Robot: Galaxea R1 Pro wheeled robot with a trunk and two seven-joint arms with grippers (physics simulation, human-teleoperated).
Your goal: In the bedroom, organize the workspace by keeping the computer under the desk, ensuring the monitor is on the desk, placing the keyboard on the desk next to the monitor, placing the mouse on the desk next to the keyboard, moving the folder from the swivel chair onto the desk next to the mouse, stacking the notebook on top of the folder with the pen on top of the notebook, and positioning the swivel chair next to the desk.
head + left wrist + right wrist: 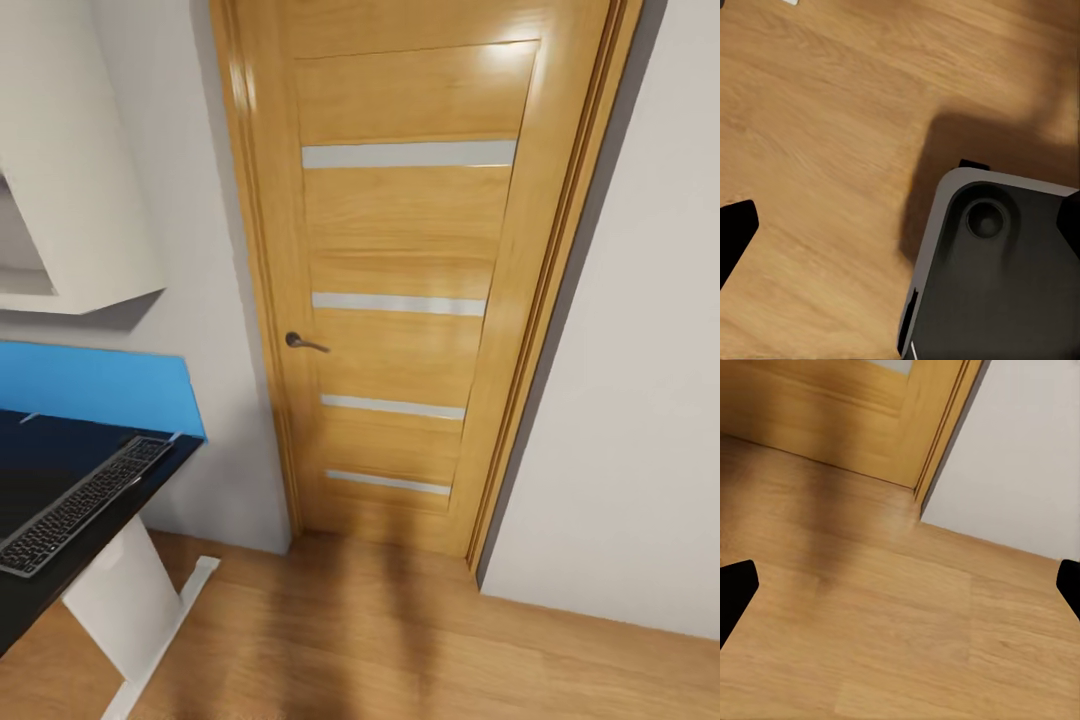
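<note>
The black desk [40,470] shows its end at the lower left of the head view, on a white leg [125,600]. The keyboard [85,503], slim with dark grey keys, lies slanted on the desk near its front edge. A bright blue flat panel [95,385] runs along the desk's far side; I cannot tell whether it is the folder. My left gripper [900,225] is open over bare wood floor, with nothing between its fingers. My right gripper [900,589] is open too, above the floor near the door frame.
A closed wooden door [400,250] with a dark lever handle [303,343] stands straight ahead between pale walls. A white box-like unit [70,200] hangs above the desk. My own dark base [997,285] shows below the left gripper. Light wood floor [380,640] lies before the door.
</note>
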